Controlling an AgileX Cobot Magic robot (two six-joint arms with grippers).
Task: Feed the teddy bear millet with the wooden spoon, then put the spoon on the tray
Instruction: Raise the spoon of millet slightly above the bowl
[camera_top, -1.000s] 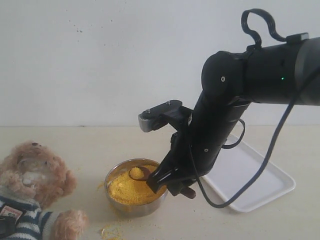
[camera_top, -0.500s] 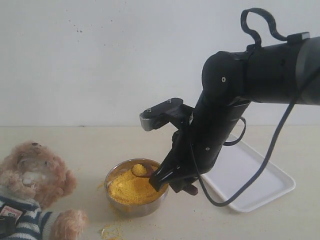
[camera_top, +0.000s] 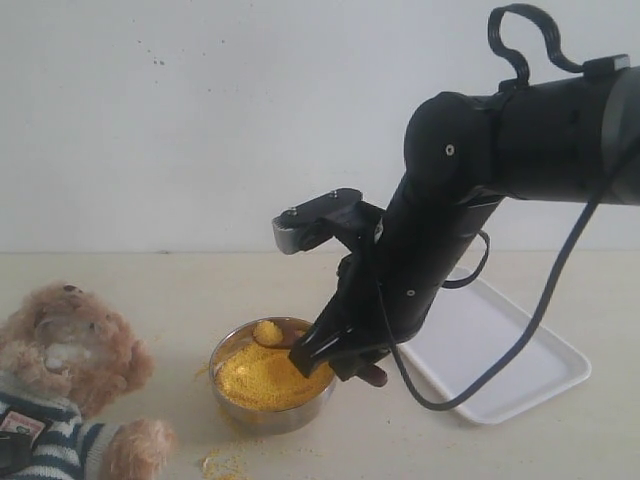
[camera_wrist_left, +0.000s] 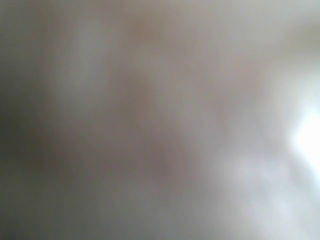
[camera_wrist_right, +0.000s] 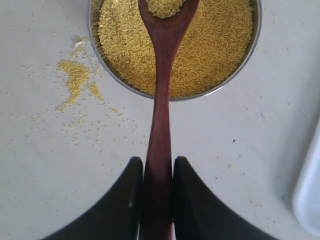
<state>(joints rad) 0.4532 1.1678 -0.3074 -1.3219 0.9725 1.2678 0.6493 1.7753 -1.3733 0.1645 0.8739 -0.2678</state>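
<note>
**Loaded spoon over the bowl, bear waiting at lower left**

I've got the right gripper (camera_top: 318, 358) clamped on the wooden spoon (camera_top: 272, 335). In the right wrist view both black fingers (camera_wrist_right: 129, 190) pinch the thin handle far back from the bowl end. That's a long lever on a light, stiff stick. The polished wood looks slick to me, so I'd expect it to twist if I jerk.

The scoop carries a small heap of millet (camera_top: 262, 375) just above the steel bowl (camera_top: 275, 418), low in the middle of the exterior frame. Loose grain rolls off at any tilt, so keep it level. Crumbs already dot the table (camera_top: 560, 450) near the bowl.

The teddy bear (camera_top: 65, 360) sits at lower left, soft, and probably easy to nudge. The tray (camera_top: 500, 370) lies at lower right, behind the arm. The beige tabletop is flat, with a plain pale wall behind.

The left wrist view is pure blur, so I can't tell anything about that claw.
</note>
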